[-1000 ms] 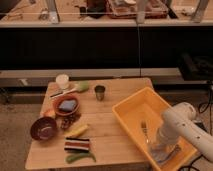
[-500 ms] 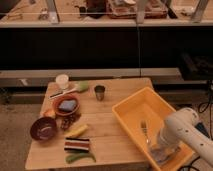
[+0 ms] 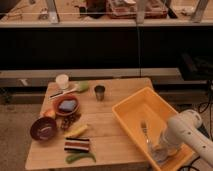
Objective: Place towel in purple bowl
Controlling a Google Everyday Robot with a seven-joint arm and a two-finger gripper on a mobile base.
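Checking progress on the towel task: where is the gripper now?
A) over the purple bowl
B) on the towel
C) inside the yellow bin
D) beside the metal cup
C: the gripper sits low inside the yellow bin, close to the fork.

The gripper [image 3: 159, 150] sits low in the bin [image 3: 131, 107], hiding what's beneath. Right of it, the arm [image 3: 189, 132] covers the bin's corner and leaves view.

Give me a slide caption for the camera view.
Gripper low in yellow bin, far from striped towel and purple bowl.
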